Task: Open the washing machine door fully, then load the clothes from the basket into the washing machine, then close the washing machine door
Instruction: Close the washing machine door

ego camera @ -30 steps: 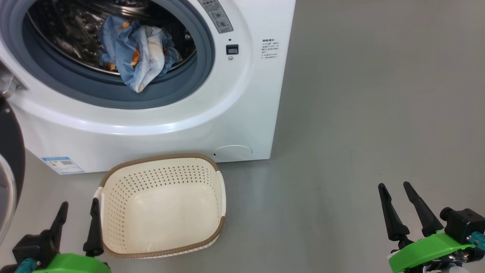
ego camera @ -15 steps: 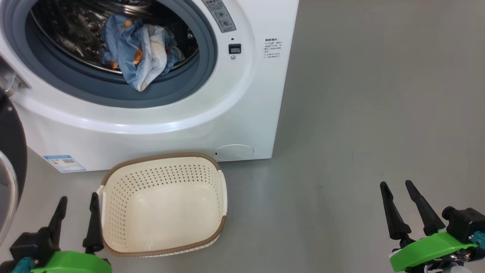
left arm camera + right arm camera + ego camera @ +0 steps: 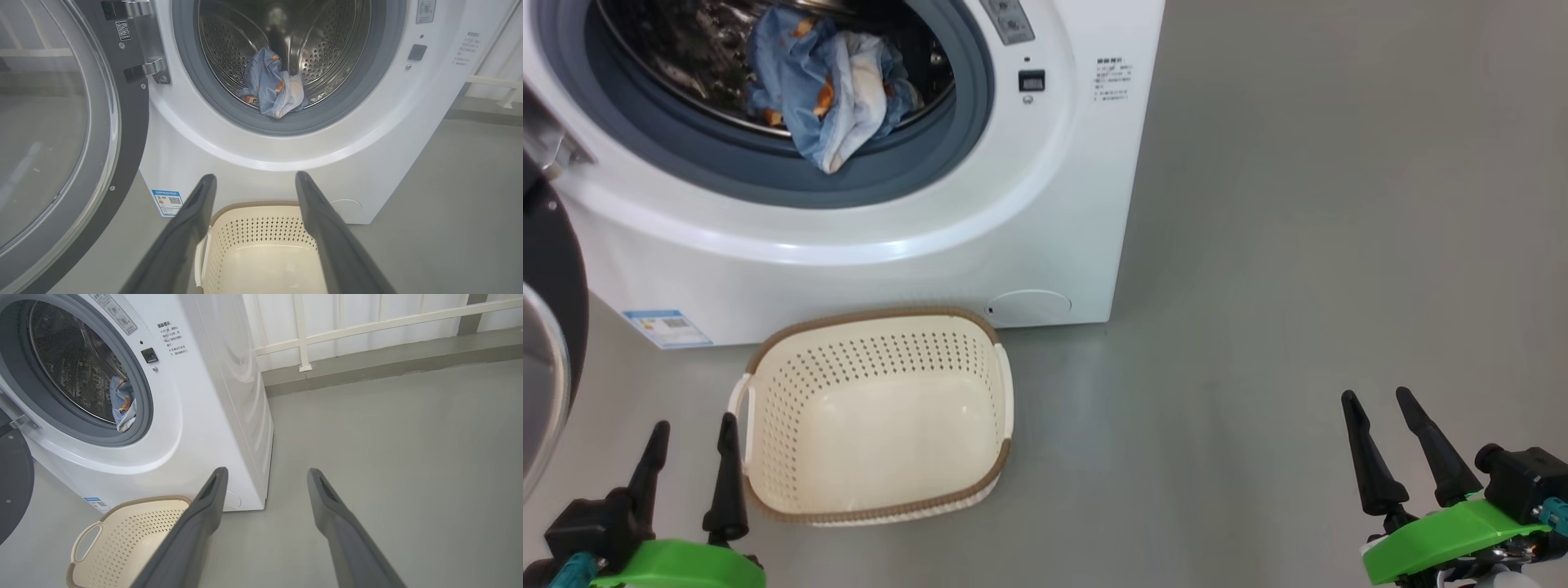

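The white washing machine (image 3: 980, 220) stands with its door (image 3: 61, 134) swung wide to the left, black rim and glass showing. Light blue clothes (image 3: 829, 86) with orange prints lie bunched in the steel drum, their lower end draped onto the grey gasket; the clothes (image 3: 271, 83) lie low at the drum's front. On the floor before the machine sits the cream basket (image 3: 874, 412), with nothing in it. My left gripper (image 3: 690, 429) hovers open just left of the basket. My right gripper (image 3: 1376, 400) is open over bare floor at lower right.
Grey floor (image 3: 1298, 245) stretches to the right of the machine. A white railing (image 3: 367, 326) and a low kerb run along the back wall behind the machine. The door edge (image 3: 547, 327) stands close beside my left arm.
I have rolled back a little, so machine and basket sit slightly higher in the picture. Both grippers have moved with me, open. The clothes and basket have not moved.
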You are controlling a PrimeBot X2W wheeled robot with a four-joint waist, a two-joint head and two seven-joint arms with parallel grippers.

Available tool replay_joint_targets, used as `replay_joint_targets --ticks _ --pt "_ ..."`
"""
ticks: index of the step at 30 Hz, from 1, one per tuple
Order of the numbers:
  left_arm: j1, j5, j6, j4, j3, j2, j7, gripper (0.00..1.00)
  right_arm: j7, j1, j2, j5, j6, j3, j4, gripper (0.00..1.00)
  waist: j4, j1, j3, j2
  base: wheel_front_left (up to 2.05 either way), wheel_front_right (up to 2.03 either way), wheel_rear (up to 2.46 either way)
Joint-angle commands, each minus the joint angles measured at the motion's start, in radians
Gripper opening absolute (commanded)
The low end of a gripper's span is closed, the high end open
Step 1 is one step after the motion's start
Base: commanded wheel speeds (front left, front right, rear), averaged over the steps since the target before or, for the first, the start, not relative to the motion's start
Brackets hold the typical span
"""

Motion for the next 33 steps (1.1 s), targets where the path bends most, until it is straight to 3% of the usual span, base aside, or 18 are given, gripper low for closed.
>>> replay_joint_targets --ticks 1,9,21,33 --pt "-0.002 -0.011 -0.003 -0.032 0.028 0.02 -0.006 1.0 -0.005 0.002 -0.011 -0.012 0.003 0.017 -0.023 1.0 0.001 0.0 0.0 0.0 -1.58 1.58 0.0" --pt "-0.001 -0.015 -0.003 -0.038 0.023 0.024 -0.006 1.0 -0.005 0.001 -0.009 -0.011 0.003 0.016 -0.022 1.0 0.005 0.0 -0.003 0.0 -0.97 0.97 0.0" --pt "-0.002 -0.012 -0.003 -0.029 0.031 0.015 -0.006 1.0 -0.005 0.006 -0.011 -0.014 0.003 0.018 -0.026 1.0 0.018 0.0 -0.011 0.0 -0.05 0.05 0.0" --pt "0.034 -0.026 -0.003 -0.041 0.065 -0.016 -0.006 1.0 -0.005 0.002 -0.028 -0.017 0.003 0.075 -0.024 1.0 0.136 0.0 -0.035 0.0 0.0 0.0 0.0"
